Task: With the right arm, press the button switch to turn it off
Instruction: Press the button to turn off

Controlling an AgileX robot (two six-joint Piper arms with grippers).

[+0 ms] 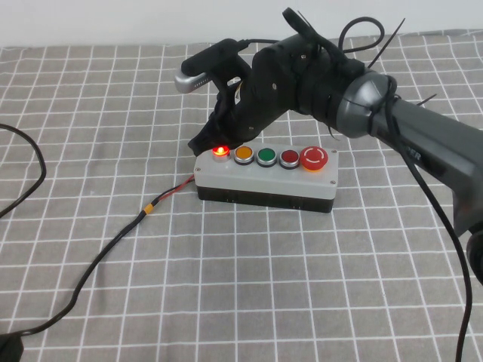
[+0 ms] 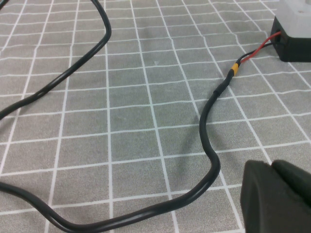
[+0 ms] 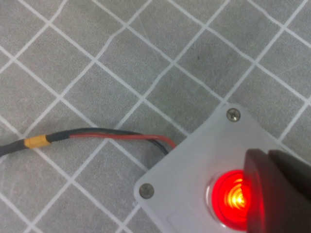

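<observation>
The button switch (image 1: 266, 179) lies mid-table: light grey top, black base, a row of five round buttons. Its leftmost red button (image 1: 220, 151) is lit and glows; it also shows in the right wrist view (image 3: 232, 199). My right gripper (image 1: 219, 142) is shut and its dark tips hang just over that lit button, covering part of it in the right wrist view (image 3: 272, 194). The switch's black cable (image 1: 113, 245) runs off toward the near left. My left gripper (image 2: 277, 194) is shut and empty, low over the cloth beside the cable (image 2: 209, 145); only its tip shows in the high view, at the near left corner.
A grey cloth with a white grid (image 1: 249, 286) covers the table. A second black cable (image 1: 34, 177) loops at the far left. The right arm's loose cables and ties (image 1: 362, 34) stick up behind the switch.
</observation>
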